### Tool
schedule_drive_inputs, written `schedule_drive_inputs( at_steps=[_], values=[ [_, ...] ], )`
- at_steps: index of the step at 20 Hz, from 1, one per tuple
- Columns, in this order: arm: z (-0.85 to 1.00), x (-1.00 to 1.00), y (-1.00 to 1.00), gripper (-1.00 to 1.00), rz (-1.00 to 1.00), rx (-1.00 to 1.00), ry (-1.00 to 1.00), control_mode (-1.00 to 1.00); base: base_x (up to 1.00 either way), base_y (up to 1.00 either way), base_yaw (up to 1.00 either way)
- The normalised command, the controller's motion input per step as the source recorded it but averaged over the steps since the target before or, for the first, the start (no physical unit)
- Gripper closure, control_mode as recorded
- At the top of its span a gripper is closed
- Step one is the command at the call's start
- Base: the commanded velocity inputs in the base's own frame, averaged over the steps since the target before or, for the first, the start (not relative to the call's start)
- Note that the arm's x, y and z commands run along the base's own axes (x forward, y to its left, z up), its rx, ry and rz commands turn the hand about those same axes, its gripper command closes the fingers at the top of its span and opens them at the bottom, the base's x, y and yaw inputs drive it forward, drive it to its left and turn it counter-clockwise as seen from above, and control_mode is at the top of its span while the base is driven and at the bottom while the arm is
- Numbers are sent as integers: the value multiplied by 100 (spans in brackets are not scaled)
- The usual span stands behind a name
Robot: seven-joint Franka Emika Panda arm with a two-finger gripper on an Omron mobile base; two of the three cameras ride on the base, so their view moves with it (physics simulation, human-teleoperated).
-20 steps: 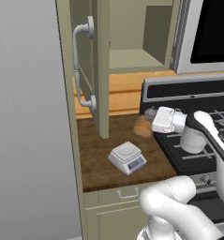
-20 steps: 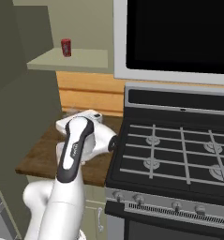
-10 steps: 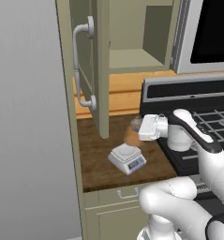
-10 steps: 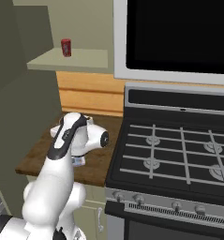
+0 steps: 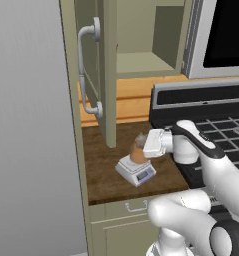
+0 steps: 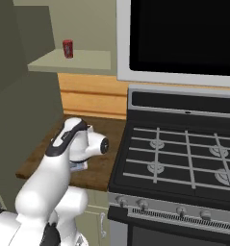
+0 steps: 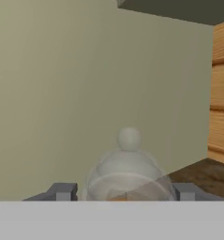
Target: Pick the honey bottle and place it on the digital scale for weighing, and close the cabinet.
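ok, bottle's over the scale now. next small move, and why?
Probably lower a little, then open. The gripper holds the honey bottle right above the digital scale; whether it already touches the plate is unclear. The cabinet door stands open, so that comes afterward.

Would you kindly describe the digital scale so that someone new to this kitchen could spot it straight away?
Find the black stove; left of it lies a dark wooden counter, below the open cabinet. Near the counter's front edge sits the digital scale: small, white-grey, squarish, with a bluish display on its sloped front. The gripper holds the amber honey bottle just over its plate.
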Motion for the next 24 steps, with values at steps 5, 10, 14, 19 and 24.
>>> schedule_drive_inputs(
  at_steps=[5,10,14,19,24],
  values=[
    [-35,15,1,100,4,-1,0,-100,0,0,0],
    [-29,14,0,100,3,0,0,-100,0,0,0],
    [-15,24,0,100,0,0,-1,-100,0,0,0],
    [-8,35,2,100,0,0,-1,-100,0,0,0],
    [-6,4,0,100,0,0,-1,-100,0,0,0]
  ],
)
